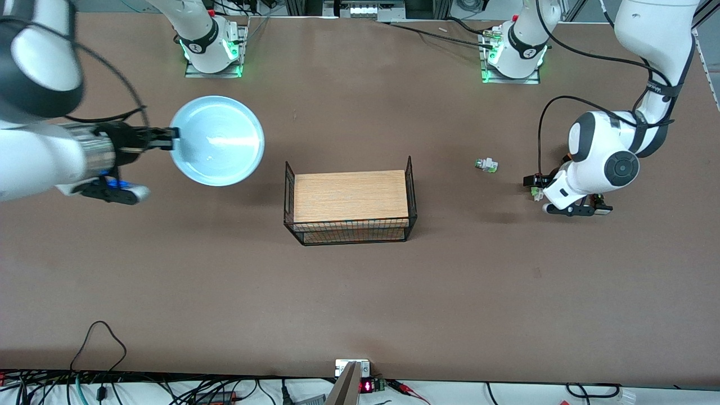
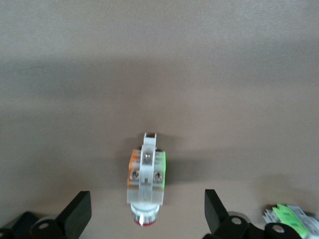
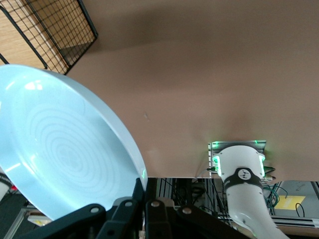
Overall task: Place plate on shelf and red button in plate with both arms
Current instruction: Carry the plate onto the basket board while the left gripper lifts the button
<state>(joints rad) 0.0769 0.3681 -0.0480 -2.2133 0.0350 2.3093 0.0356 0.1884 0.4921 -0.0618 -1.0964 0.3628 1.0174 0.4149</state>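
Front view: we take the wire basket (image 1: 350, 202) with its wooden board as landmark. The right claw (image 1: 172, 138) is clamped on the rim of the plate (image 1: 217, 140), carried in the air over the bench (image 1: 360, 292), toward the right arm's end from the basket. The left claw (image 1: 533, 185) sits low at the left arm's end, well apart from the basket, and here its body partly hides the red button. A similar green-and-white part (image 1: 486, 165) lies between the basket and that claw. Left wrist view: the left claw (image 2: 147, 215) is spread wide, one dark finger (image 2: 75, 215) on each side of the red button (image 2: 146, 181), not touching it. The button lies on the bench with its red cap pointing toward the claw's palm and its long axis running along the fingers, so we judge a straight close would catch its flat sides. Another green part (image 2: 289, 218) shows beside the claw. Right wrist view: the plate (image 3: 60, 149) is held tilted in the right claw (image 3: 144, 201), the basket (image 3: 55, 30) ahead of it.
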